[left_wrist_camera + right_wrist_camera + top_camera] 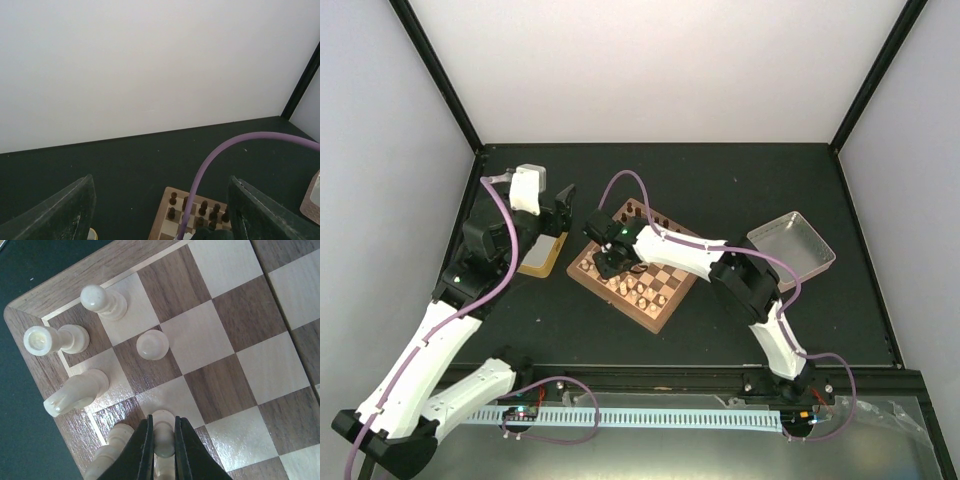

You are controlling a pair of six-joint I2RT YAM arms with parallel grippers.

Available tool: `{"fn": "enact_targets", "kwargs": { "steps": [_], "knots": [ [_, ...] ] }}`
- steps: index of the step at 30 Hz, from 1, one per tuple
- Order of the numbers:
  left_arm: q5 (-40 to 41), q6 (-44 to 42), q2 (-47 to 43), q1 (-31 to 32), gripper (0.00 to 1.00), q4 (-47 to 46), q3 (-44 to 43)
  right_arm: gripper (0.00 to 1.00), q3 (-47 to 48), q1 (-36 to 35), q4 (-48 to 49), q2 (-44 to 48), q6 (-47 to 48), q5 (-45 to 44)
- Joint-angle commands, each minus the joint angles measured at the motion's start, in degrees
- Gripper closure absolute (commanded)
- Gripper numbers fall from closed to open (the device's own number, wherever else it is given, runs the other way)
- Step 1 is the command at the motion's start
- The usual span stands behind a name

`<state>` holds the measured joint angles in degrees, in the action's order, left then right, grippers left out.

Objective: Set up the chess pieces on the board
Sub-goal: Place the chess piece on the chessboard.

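Right gripper (162,450) clenched on upright pale piece (163,432), long axis vertical, over a light square near the board (220,335) corner | other pale pieces (152,344) upright beside it, bare squares to the right | left gripper (160,200) released, jaws wide, left of board | board lies diagonal on surface (740,180)

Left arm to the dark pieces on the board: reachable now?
Probably not: the left end effector is open and faces the dark pieces, but the right arm and its purple cable are in the way.
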<state>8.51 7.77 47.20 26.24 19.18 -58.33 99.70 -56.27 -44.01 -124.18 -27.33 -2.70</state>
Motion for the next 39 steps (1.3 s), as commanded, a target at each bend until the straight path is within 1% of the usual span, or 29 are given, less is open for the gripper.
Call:
{"fn": "enact_targets", "kwargs": {
  "steps": [1,5,10,17,26,31,39],
  "knots": [
    [0.6,0.7,-0.6,-0.4,0.26,-1.6,0.4,0.95,2.1,-0.2,-1.7,-1.3,0.9,-1.5],
    [0.7,0.7,-0.5,-0.3,0.26,-1.7,0.4,0.89,2.9,-0.3,-2.2,-2.1,1.1,-1.3],
    [0.7,0.7,-0.2,-0.3,0.25,-1.7,0.4,0.88,3.6,-0.2,-2.3,-2.8,1.1,-1.5],
    [0.8,0.5,-0.2,-0.3,0.25,-1.6,0.4,0.83,4.7,-0.3,-3.0,-2.8,0.5,-1.9],
    [1.0,0.4,-0.2,-0.3,0.24,-1.6,0.3,0.68,5.8,-0.2,-2.9,-0.7,-1.2,-1.1],
    [1.1,0.4,-0.1,-0.3,0.23,-1.7,0.3,0.65,7.7,-0.2,-2.7,-1.5,-2.2,-2.5],
    [1.1,0.6,0.3,-0.3,0.23,-1.8,0.3,0.66,11.2,0.0,-2.2,-4.2,-2.5,-6.1]
  ]
}}
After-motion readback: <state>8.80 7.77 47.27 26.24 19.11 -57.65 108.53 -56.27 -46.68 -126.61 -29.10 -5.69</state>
